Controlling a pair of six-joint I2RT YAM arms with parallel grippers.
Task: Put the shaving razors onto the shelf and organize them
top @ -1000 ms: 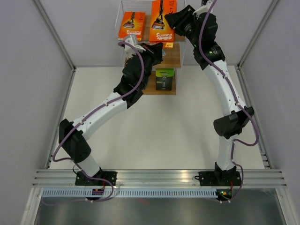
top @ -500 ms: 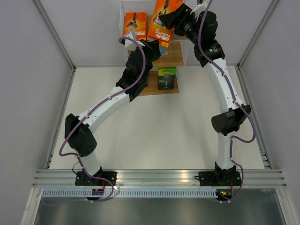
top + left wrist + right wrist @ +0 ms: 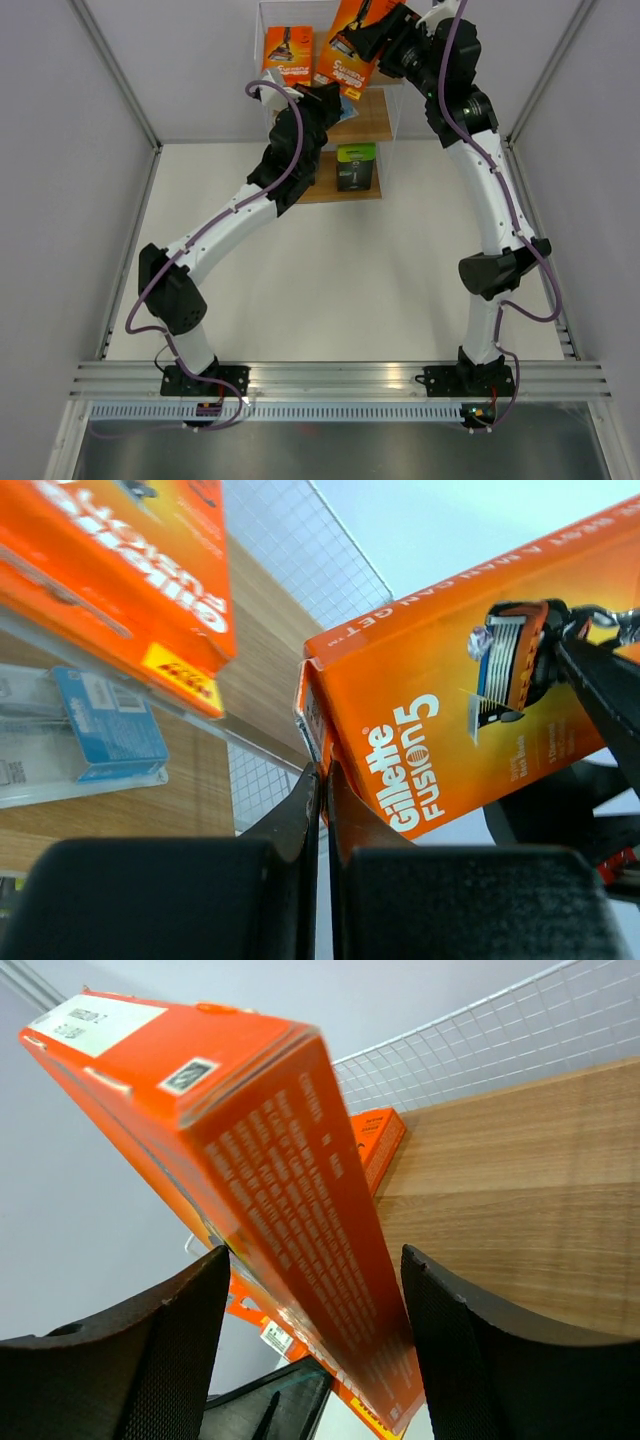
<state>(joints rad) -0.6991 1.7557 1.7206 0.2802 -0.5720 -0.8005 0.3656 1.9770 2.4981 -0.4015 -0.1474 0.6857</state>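
Observation:
An orange razor pack (image 3: 352,50) hangs tilted above the shelf's (image 3: 372,118) top tier. My left gripper (image 3: 335,95) is shut on its lower corner edge (image 3: 318,730). My right gripper (image 3: 372,38) is open, its fingers (image 3: 170,1350) wide apart on either side of the pack (image 3: 320,1220) without pressing it. A second orange pack (image 3: 285,55) lies on the top tier and also shows in the left wrist view (image 3: 140,570). The clear-and-blue blister pack (image 3: 90,730) lies on a wooden board (image 3: 255,670). One black pack with a green end (image 3: 354,166) sits on the lowest tier. The other black pack is hidden.
White wire mesh (image 3: 480,1030) backs the shelf. Grey walls and metal posts (image 3: 120,75) close in the white table (image 3: 330,290) on three sides. The left arm (image 3: 230,220) stretches diagonally across the table to the shelf front.
The held orange pack has tilted and shifted a little right. My left gripper stayed at about the same height, at the pack's lower corner. The right arm's elbow swung outward to the right.

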